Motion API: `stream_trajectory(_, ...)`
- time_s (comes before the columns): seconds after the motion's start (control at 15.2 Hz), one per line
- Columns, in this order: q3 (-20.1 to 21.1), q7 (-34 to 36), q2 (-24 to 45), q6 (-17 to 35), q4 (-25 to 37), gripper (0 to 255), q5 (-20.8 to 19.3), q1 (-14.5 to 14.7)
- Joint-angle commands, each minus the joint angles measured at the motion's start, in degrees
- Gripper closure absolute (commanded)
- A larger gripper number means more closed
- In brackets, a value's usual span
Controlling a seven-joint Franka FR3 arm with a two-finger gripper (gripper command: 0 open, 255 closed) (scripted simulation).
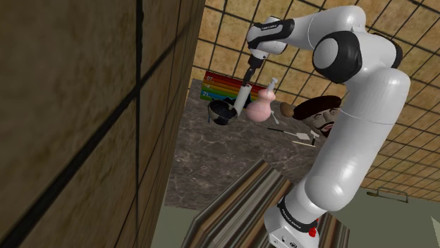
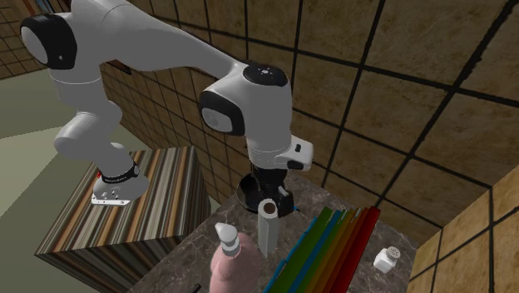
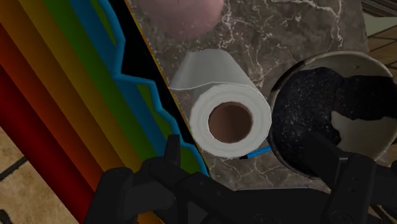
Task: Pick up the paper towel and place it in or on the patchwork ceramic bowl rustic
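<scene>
White paper towel roll (image 3: 224, 102) with a brown core stands upright on the grey marbled counter (image 3: 292, 38). Its long axis is vertical, and the core's open end faces up at the black two-finger gripper (image 3: 245, 146). It sits just beside the dark speckled, pale-rimmed bowl (image 3: 343, 56) and a rainbow-striped panel (image 3: 63, 95). The fingers are spread apart above it, clasping nothing.

The white paper towel roll (image 3: 229, 121) has a brown core; the black speckled bowl (image 3: 298, 114) a pale rim; the rainbow-striped board (image 3: 57, 95) runs red, orange, green, blue; grey marbled counter (image 3: 286, 32)
</scene>
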Motion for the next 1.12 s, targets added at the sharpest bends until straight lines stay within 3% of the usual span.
stream_trajectory(0.0, 0.16, -1.07, 1.65, 0.96, 0.59, 0, 0.88, -0.64)
stream_trajectory(0.4, 0.59, -1.76, 3.45, 4.49, -1.35, 0, 1.98, -0.94)
stream_trajectory(0.86, 0.6, -1.76, 3.45, 4.48, -1.33, 0, 1.98, -0.94)
stream_trajectory(0.92, 0.6, -1.76, 3.45, 4.48, -1.33, 255, 1.98, -0.94)
stream_trajectory(1.06, 0.6, -1.76, 3.45, 4.48, -1.33, 255, 1.98, -0.94)
